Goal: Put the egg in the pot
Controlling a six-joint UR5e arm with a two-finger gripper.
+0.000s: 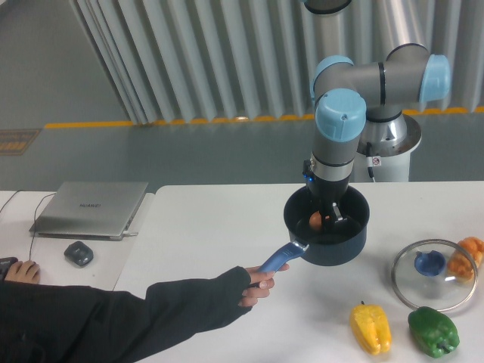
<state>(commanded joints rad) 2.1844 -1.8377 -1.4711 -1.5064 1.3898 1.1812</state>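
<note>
I've got the gripper (327, 220) dipped down inside the pot (327, 229), and the egg (315, 221) sits low in there, just left of the fingers — whether they're clamping it or have let go, I can't tell from this angle. A person's hand (258, 284) grips the blue handle (282, 258), presumably to hold the pot up above the surface (219, 227). Glass lid (432, 274) is parked off to the right, out of the way.

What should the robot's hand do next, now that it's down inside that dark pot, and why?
Probably let go and lift straight up. The egg already sits low inside the pot, beside the gripper, so there seems little left to lower. A person's hand holds the pot's handle, so a slow vertical exit looks safest.
</note>
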